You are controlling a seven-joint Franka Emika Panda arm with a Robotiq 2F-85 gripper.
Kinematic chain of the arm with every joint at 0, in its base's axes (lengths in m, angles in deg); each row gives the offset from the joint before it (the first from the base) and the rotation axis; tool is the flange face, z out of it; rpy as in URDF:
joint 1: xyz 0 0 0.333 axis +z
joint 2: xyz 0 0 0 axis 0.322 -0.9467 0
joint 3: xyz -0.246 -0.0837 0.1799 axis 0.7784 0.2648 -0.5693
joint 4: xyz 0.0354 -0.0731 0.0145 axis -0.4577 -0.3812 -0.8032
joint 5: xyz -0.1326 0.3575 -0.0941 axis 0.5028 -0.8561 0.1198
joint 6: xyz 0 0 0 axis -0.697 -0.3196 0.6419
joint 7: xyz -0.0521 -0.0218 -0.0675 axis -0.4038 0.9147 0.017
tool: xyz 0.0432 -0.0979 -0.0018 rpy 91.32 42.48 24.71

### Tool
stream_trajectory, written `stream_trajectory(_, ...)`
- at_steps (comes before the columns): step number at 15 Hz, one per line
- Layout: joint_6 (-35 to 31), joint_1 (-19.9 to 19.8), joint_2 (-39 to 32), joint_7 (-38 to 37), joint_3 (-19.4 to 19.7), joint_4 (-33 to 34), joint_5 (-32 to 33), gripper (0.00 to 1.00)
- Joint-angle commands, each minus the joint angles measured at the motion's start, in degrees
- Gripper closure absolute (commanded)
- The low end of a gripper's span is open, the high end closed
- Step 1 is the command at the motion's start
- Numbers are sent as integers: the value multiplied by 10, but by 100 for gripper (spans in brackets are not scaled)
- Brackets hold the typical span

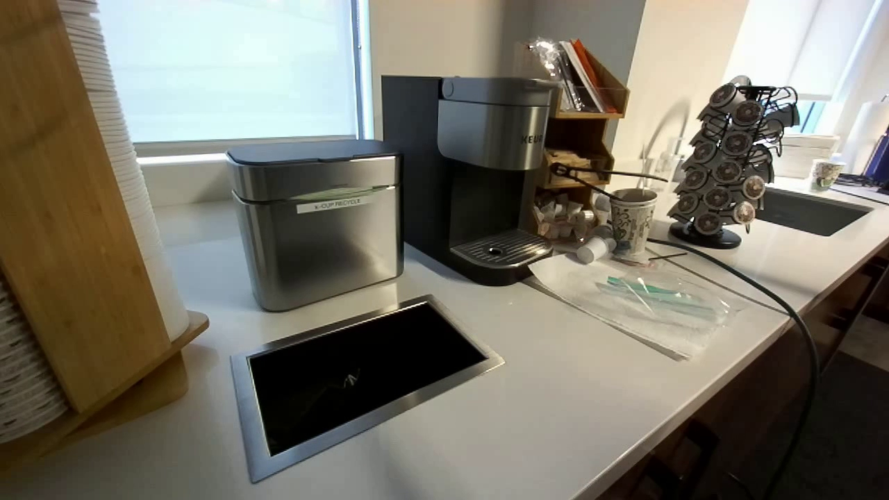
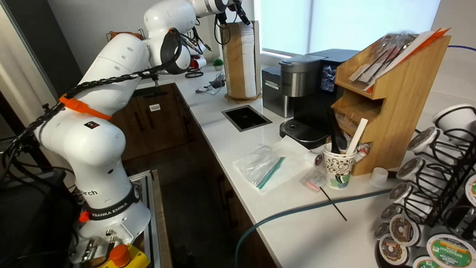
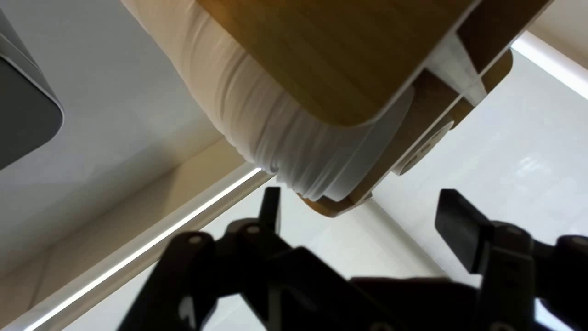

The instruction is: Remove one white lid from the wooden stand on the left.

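Observation:
The wooden stand (image 1: 90, 208) is tall and light brown, at the left edge of an exterior view. It also shows at the back of the counter in an exterior view (image 2: 235, 63). A tall stack of thin white lids (image 1: 118, 139) stands in it, and the lids also show in the wrist view (image 3: 257, 110). My gripper (image 2: 243, 16) is at the top of the stand. In the wrist view the gripper (image 3: 366, 214) is open, with nothing between its fingers. The stand's end (image 3: 340, 55) and the lids lie beyond the fingertips, apart from them in the picture.
Patterned paper cups (image 1: 24, 375) are stacked in the stand's other side. A steel bin (image 1: 319, 243) stands beside the stand, then a coffee maker (image 1: 493, 139). A metal-rimmed opening (image 1: 378, 414) is in the counter before them. A window (image 1: 229, 69) is behind.

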Motion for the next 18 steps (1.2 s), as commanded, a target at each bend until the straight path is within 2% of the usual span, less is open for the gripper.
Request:
stream_trajectory(1, -14, 0, -10, -8, -4, 5, -12, 19)
stream_trajectory(2, -17, 0, -10, -7, -4, 5, -12, 20)
stream_trajectory(3, -22, 2, -11, -8, -3, 6, -10, 26)
stream_trajectory(4, -23, 2, -11, -7, -3, 5, -10, 24)
stream_trajectory(5, -27, 2, -11, -8, -2, 5, -10, 26)
stream_trajectory(6, -27, 2, -11, -9, -2, 5, -10, 49)
stream_trajectory(7, -26, 2, -11, -8, -2, 4, -10, 49)
stream_trajectory(10, -21, 1, -10, -4, -5, 1, -12, 75)
stream_trajectory(13, -26, -3, -11, -6, -5, 1, -13, 96)
stream_trajectory(14, -26, -3, -11, -6, -5, 1, -13, 100)
stream_trajectory(18, -46, -4, -17, -10, -9, 4, -16, 99)
